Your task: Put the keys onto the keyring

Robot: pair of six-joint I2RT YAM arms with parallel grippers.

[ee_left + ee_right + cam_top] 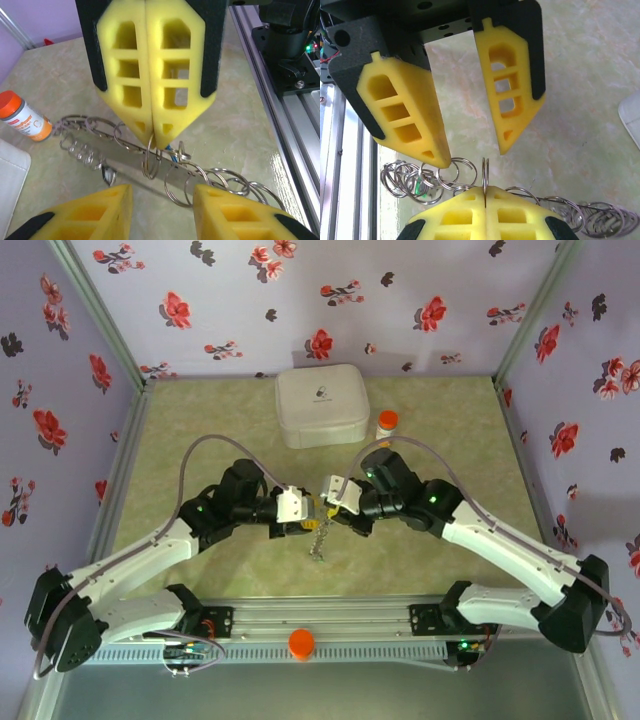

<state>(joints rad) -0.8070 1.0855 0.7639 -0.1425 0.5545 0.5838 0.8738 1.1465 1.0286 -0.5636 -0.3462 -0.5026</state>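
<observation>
- The two arms meet nose to nose in the middle of the green table [200,420], seen from the top camera.
- The right gripper [154,142] has its yellow pads pressed flat together, with one ring of the keyring [227,177] nipped at the very tips.
- In the right wrist view that pinched ring stands upright, poking out toward 12 o'clock from between the closed pads.
- The left gripper [474,152] is spread open with nothing held.
- One of its fingers [437,152] sits just beside a loose ring, at about 10 o'clock from the pinched one.
- From above, the rest of the keyring dangles toward 6 o'clock below the two grippers, a floppy string of linked rings.
- Of the keys [172,151], a blue bit shows among the rings, just at 4 o'clock from the right gripper's tips; the others are too small to tell.
- A white case [322,407] lies at 12 o'clock from the grippers.
- An orange-capped pill bottle [386,423] stands beside it at 1 o'clock.
</observation>
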